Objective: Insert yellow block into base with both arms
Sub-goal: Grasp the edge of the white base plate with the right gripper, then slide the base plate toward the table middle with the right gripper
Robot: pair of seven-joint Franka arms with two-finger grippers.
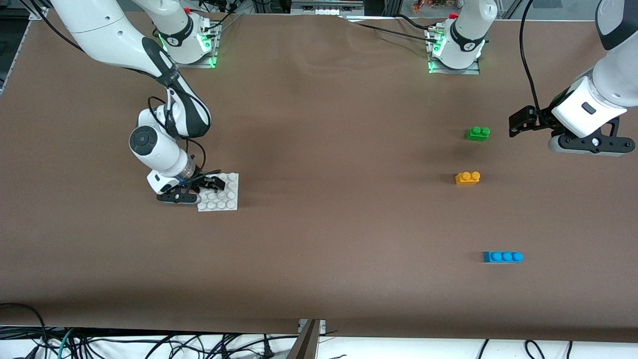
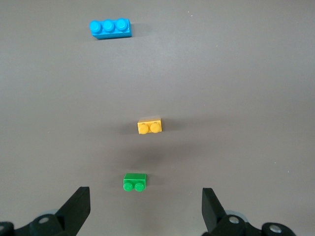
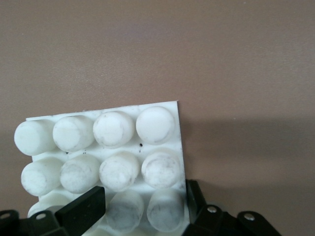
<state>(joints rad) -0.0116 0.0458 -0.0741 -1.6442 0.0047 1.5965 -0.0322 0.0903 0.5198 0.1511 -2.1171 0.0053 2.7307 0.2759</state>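
Observation:
The yellow block [image 1: 467,178] lies on the table toward the left arm's end, and it also shows in the left wrist view [image 2: 149,127]. The white studded base [image 1: 223,195] lies flat toward the right arm's end. My right gripper [image 1: 206,183] is down at the base, shut on it, with its fingers either side of two edge studs [image 3: 142,199]. One finger [image 3: 83,209] rests on the plate and the other sits at its rim. My left gripper [image 1: 519,122] is open and empty in the air beside the green brick, and its wrist view shows the wide gap [image 2: 145,206].
A green two-stud brick [image 1: 477,133] lies farther from the front camera than the yellow block, and a blue three-stud brick [image 1: 503,257] lies nearer. Both show in the left wrist view: the green one [image 2: 134,182] and the blue one [image 2: 110,28]. Brown cloth covers the table.

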